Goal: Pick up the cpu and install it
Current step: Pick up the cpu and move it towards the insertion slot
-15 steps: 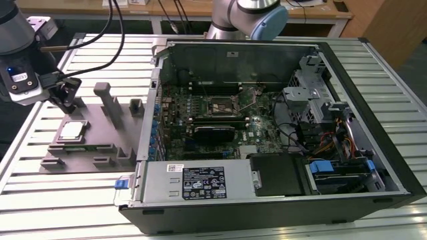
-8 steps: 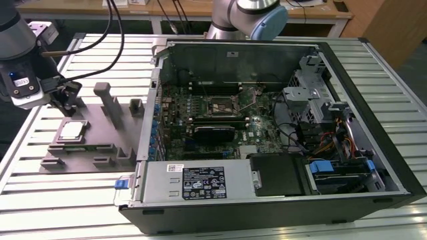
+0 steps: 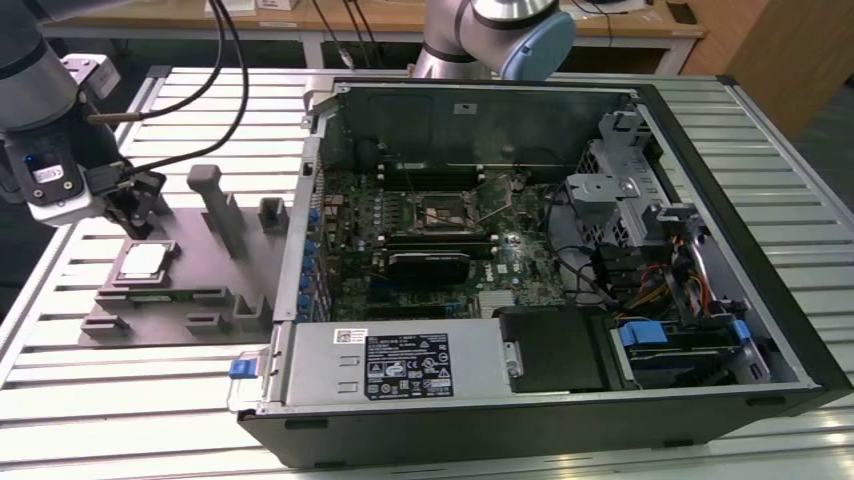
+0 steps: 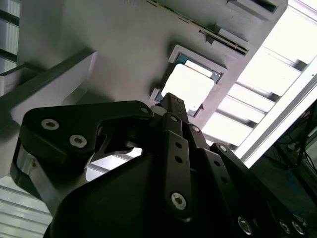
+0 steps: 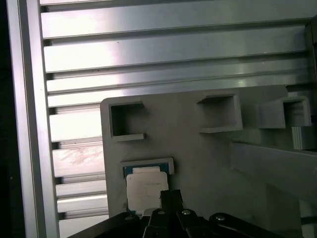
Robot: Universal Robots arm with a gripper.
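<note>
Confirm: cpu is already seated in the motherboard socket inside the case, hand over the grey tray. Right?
Not quite. The cpu is not in the case. The exterior view shows it lying in its recess on the grey tray, to the exterior view's left of the computer case. The rest holds: the hand is over the grey tray, close to the cpu.

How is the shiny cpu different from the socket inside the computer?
The cpu lies on the grey tray outside; the socket sits on the motherboard inside the computer case. The cpu's top is solid and silvery; the socket is a frame with a dark middle. The gripper is near the cpu, far from the socket. Both are square.
</note>
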